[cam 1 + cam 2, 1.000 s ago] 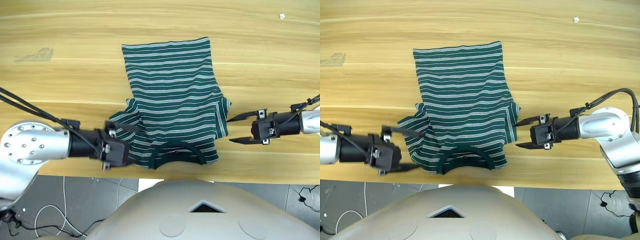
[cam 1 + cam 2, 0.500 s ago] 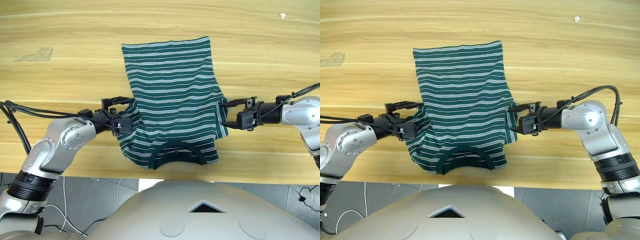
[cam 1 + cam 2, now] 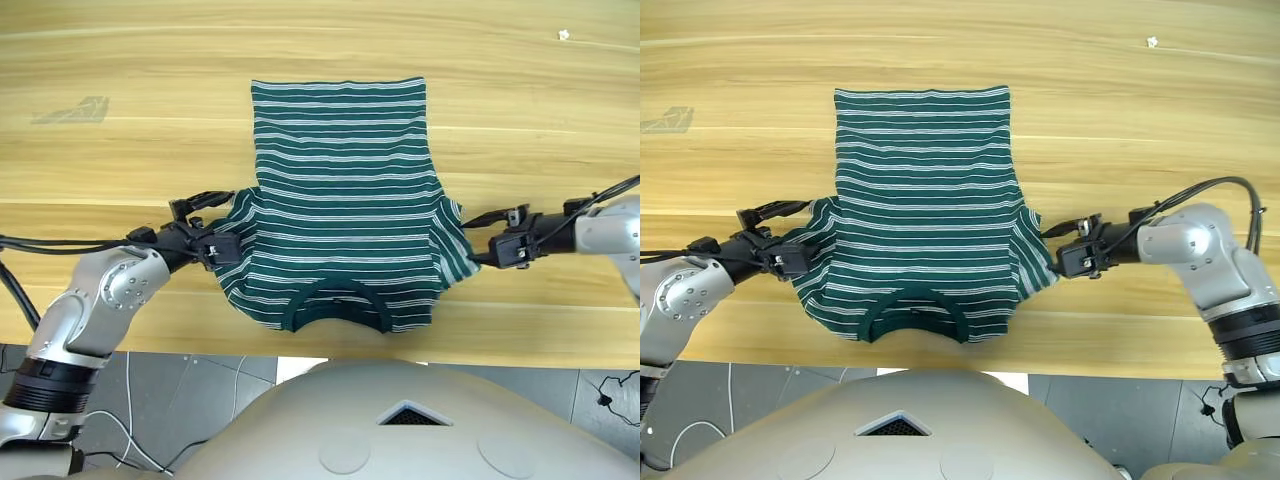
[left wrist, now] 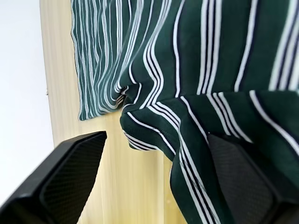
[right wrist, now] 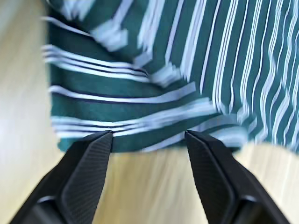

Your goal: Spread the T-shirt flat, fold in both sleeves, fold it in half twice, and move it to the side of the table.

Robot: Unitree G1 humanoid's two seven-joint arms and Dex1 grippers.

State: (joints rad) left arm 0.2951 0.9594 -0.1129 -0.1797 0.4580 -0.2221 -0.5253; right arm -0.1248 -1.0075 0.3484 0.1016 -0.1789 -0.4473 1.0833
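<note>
One dark green, white-striped T-shirt point(image 3: 345, 200) lies spread on the table point(image 3: 120, 60)

Robot lab (loose floor cables point(image 3: 128, 400))

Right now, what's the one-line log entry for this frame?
stage: spreading | T-shirt: on table, collar at near edge, nothing folded | left gripper: open at left-side sleeve | right gripper: open at right-side sleeve

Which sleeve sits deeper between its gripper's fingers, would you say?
The left sleeve: it lies well inside the left gripper; the right sleeve only meets the tips of the right gripper.
</note>
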